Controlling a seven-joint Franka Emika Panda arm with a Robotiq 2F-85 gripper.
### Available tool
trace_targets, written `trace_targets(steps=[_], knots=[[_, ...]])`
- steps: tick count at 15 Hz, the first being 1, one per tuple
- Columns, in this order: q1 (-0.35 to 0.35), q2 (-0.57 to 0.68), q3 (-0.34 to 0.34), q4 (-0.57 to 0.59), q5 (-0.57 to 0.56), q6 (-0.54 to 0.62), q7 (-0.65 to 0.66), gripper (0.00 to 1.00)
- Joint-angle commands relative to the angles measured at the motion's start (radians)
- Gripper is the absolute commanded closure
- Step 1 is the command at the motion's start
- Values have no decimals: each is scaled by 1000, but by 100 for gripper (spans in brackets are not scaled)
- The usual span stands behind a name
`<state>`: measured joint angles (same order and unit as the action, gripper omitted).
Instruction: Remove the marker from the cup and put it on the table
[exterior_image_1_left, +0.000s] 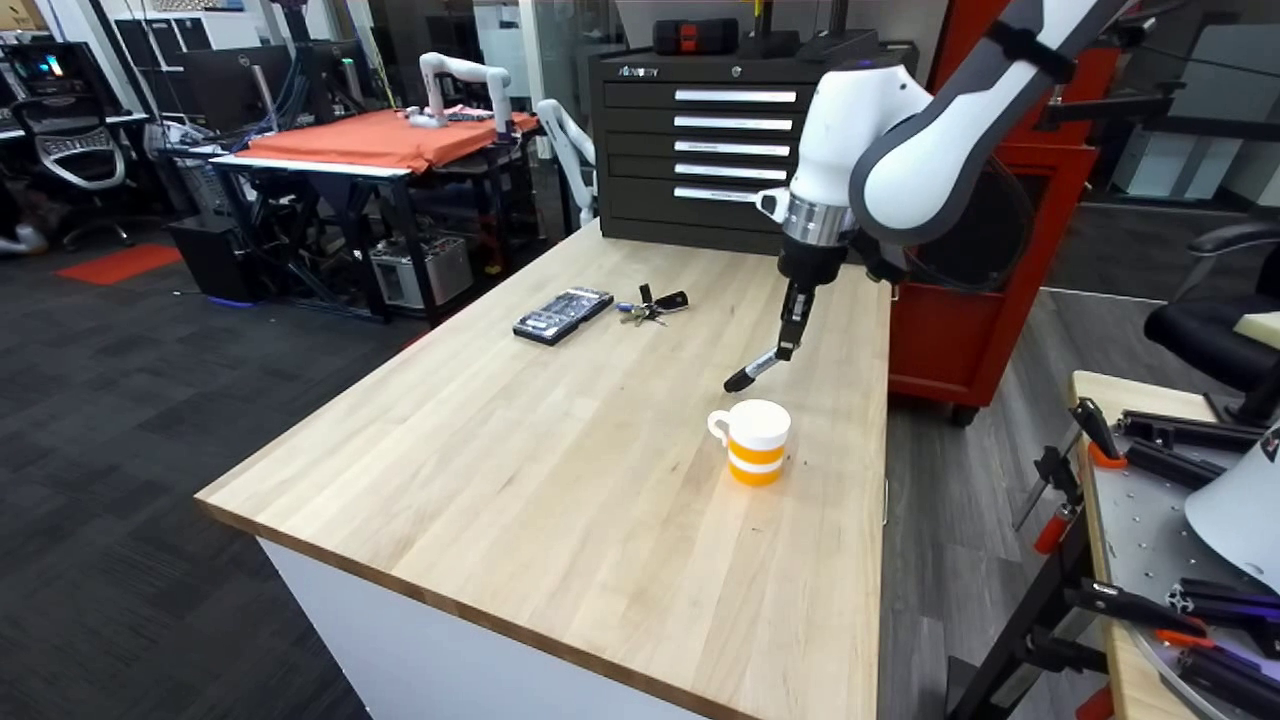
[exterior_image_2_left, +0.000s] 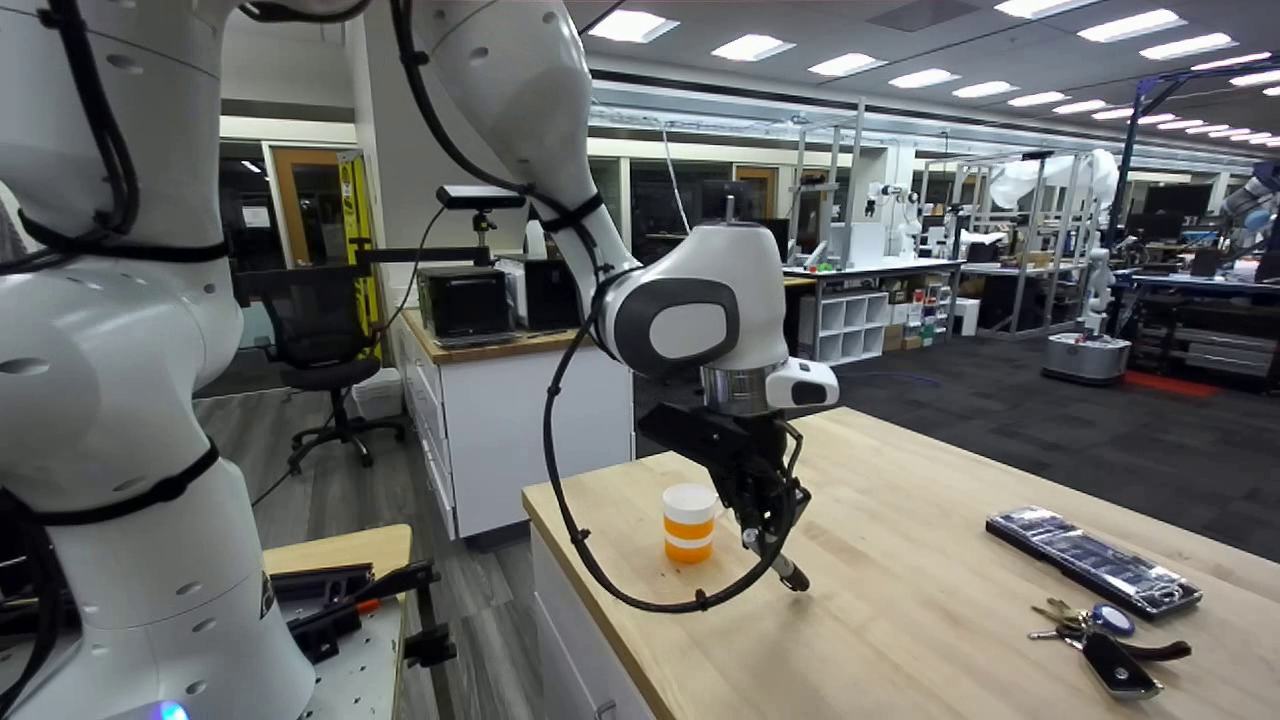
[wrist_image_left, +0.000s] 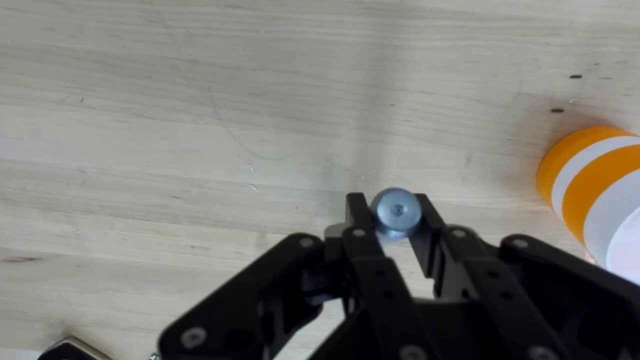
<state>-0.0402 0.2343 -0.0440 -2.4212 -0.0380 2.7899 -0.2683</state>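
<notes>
Marker (exterior_image_1_left: 760, 366) clasped outside the cup (exterior_image_1_left: 757, 445), right of centre in an exterior view, with the surface (exterior_image_1_left: 560, 470) beneath both. The claw (wrist_image_left: 392, 212) grasps the marker near its pale end: in the wrist view, just below the centre of the frame, the fingers (wrist_image_left: 356, 209) press it from either side and its round end shows face-on. A hold this high presumably leaves the dark end free to meet the surface first. Both exterior views show the marker tilted, dark end lowermost; whether that end touches the surface cannot be told. The slant probably favours laying the marker on its side, though a round barrel may roll once let go. The cup stands upright near the claw, at the right edge of the frame in the wrist view; its wide mouth suits it to serve as a holder, and its nearness suggests that the marker is meant for a spot beside it. The keys (exterior_image_1_left: 654, 304) and the case (exterior_image_1_left: 563, 315), upper centre of the frame in an exterior view, lie well apart from the marker and should not hinder the release. Removal is judged complete, placing not yet; a slight descent and a gentle parting of the fingers seem called for
</notes>
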Motion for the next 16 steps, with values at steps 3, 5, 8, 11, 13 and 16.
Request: trace_targets(steps=[3,5,8,11,13,16], knots=[[-18,150,17,88,2,90,53,51],[-17,170,18,95,2,93,69,45],[-6,162,8,87,-13,75,92,26],[3,120,7,73,-19,39,99,5],[7,82,12,60,-21,21,96,0],[17,23,24,54,-19,-25,99,0]])
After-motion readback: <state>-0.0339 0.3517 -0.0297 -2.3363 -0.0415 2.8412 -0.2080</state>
